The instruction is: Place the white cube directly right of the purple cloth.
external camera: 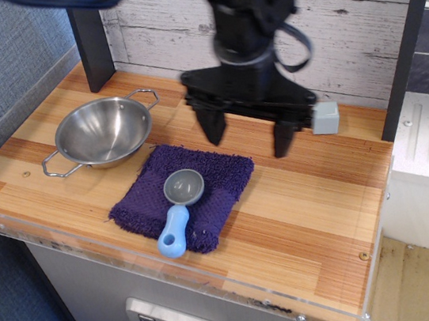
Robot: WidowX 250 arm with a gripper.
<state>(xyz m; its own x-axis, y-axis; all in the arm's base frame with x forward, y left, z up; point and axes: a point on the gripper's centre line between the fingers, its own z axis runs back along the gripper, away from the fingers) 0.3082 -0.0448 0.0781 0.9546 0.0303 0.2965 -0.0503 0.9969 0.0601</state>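
The white cube [326,118] sits on the wooden counter at the back right, close to the plank wall. The purple cloth [184,194] lies near the front middle, with a scoop [180,207] on it: grey bowl, light blue handle. My gripper [248,136] is open and empty, with its two dark fingers spread wide. It hangs above the counter between the cloth and the cube. Its right finger [282,136] is just left of the cube and apart from it.
A steel bowl [103,131] with two wire handles stands at the left, behind the cloth. A dark post [90,36] rises at the back left and another [405,38] at the right edge. Bare counter [307,195] lies right of the cloth.
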